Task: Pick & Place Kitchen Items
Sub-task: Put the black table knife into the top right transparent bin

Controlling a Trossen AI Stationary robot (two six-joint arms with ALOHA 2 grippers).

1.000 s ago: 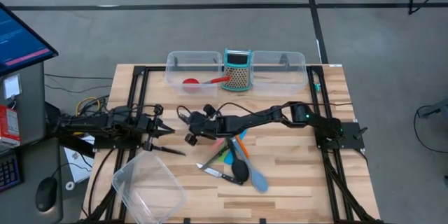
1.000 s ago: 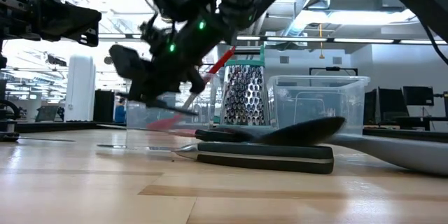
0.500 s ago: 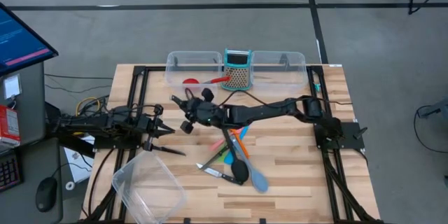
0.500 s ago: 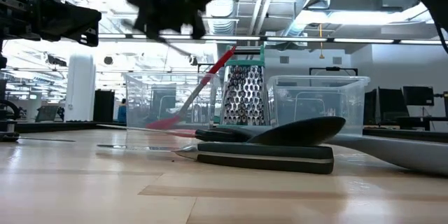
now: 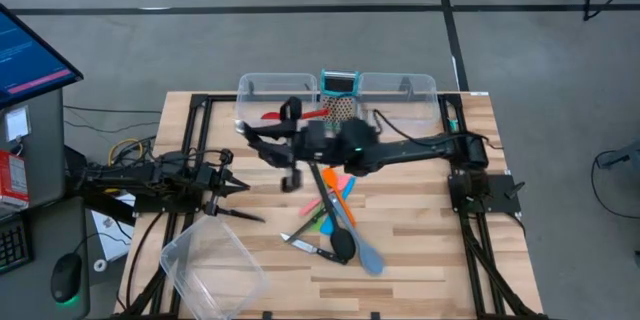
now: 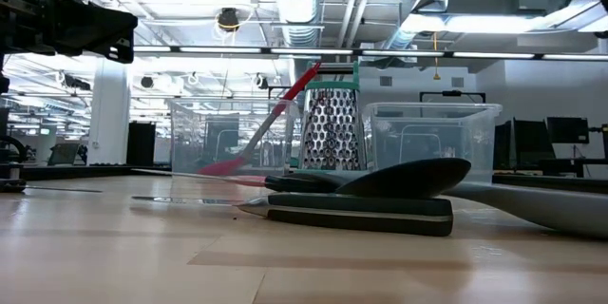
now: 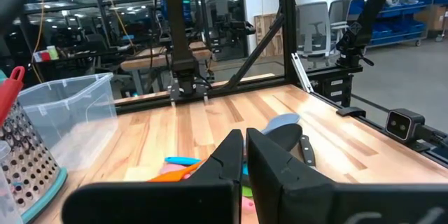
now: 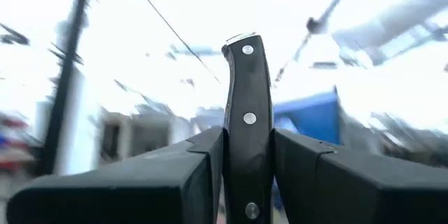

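My right gripper (image 5: 262,140) hangs high over the table's middle, near the far tubs, shut on a black-handled knife (image 8: 245,98). Only the knife's riveted handle shows; the blade is hidden. On the table lies a pile of kitchen items (image 5: 338,218): orange, pink and green spatulas, a black spoon (image 6: 408,176), a grey-blue spoon (image 5: 368,257) and another knife (image 6: 361,214). A red spoon (image 5: 285,117) leans in the left far tub. My left gripper (image 7: 243,147) waits shut at the table's left side (image 5: 235,188). My right gripper pinches the knife's black handle (image 8: 245,157) between its two fingers, which lie on its narrow edges, with the riveted face toward the wrist camera. The handle's butt end (image 8: 241,45) sticks out past the fingers. The knife is lifted clear of the table.
A teal-framed grater (image 5: 340,100) stands at the far edge between two clear tubs (image 5: 270,90) (image 5: 405,90). A third clear tub (image 5: 210,265) lies at the near left corner. A dark thin thing (image 5: 240,215) lies beside my left gripper.
My right gripper has risen steeply from just above the table, out of the top of the low view, drifting toward the far edge. It has tipped from pointing down to slanting upward, carrying the knife along.
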